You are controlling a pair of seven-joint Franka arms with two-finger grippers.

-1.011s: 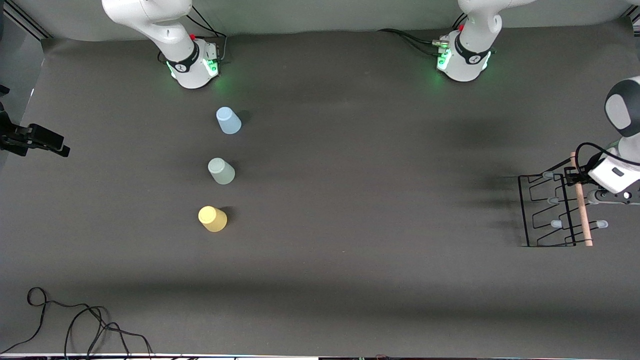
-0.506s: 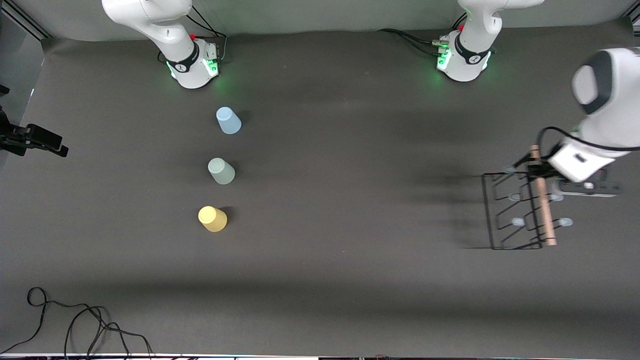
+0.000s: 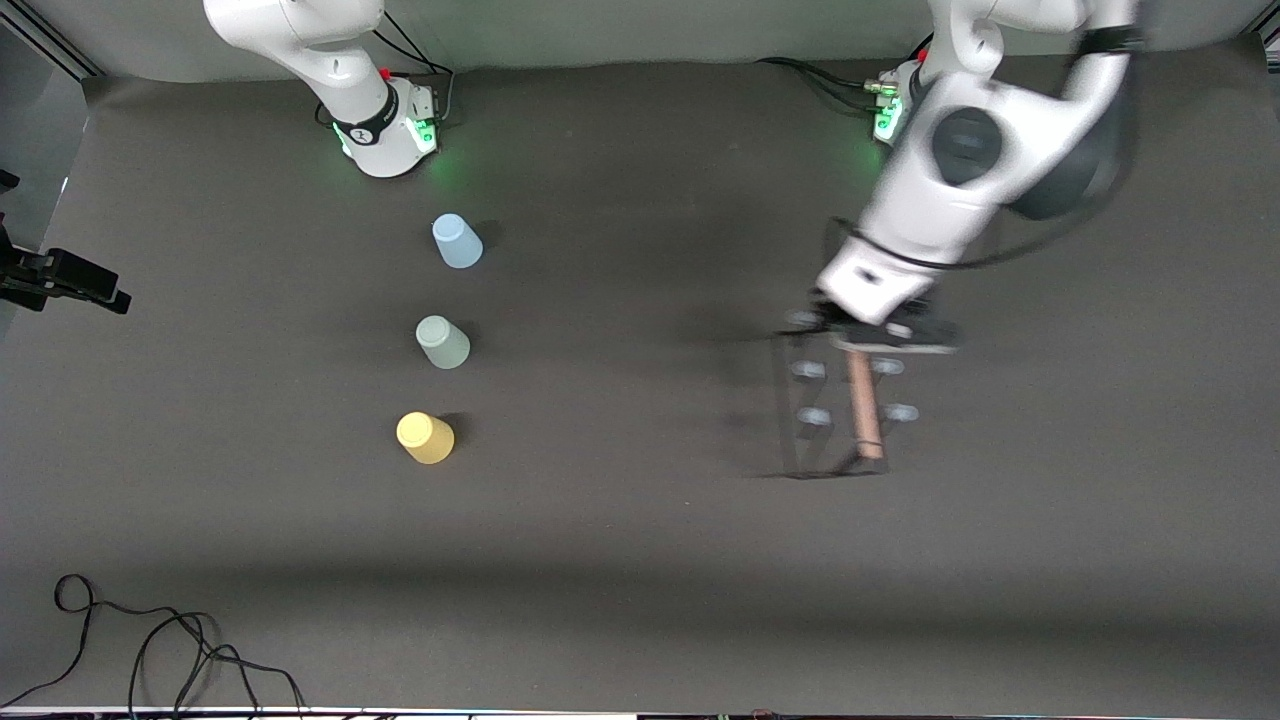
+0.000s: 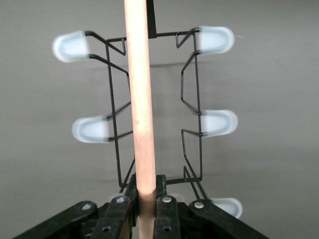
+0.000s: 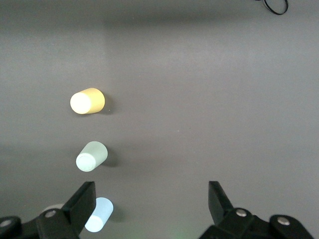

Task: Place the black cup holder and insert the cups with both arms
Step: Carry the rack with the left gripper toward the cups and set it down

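Front view shows our left gripper (image 3: pixel 868 338) over the table's middle toward the left arm's end, carrying the black thin-wire cup holder (image 3: pixel 838 415) with its light wooden rod handle (image 3: pixel 863 405) and pale translucent-tipped pegs. In the left wrist view, we see the left gripper (image 4: pixel 147 199) with its fingers (image 4: pixel 162 191) clamped tight on the wooden rod (image 4: pixel 140 109), the wire frame (image 4: pixel 192 99) hanging below. The three small tapered plastic cups stand upside down in a row toward the right arm's end: light blue (image 3: pixel 456 241) nearest the right arm's base, pale grey-green (image 3: pixel 442 342) between, yellow (image 3: pixel 425 437) nearest the front camera. Our right arm waits; the right gripper (image 5: pixel 152 201) hangs spread wide and empty at the left edge of the front view.
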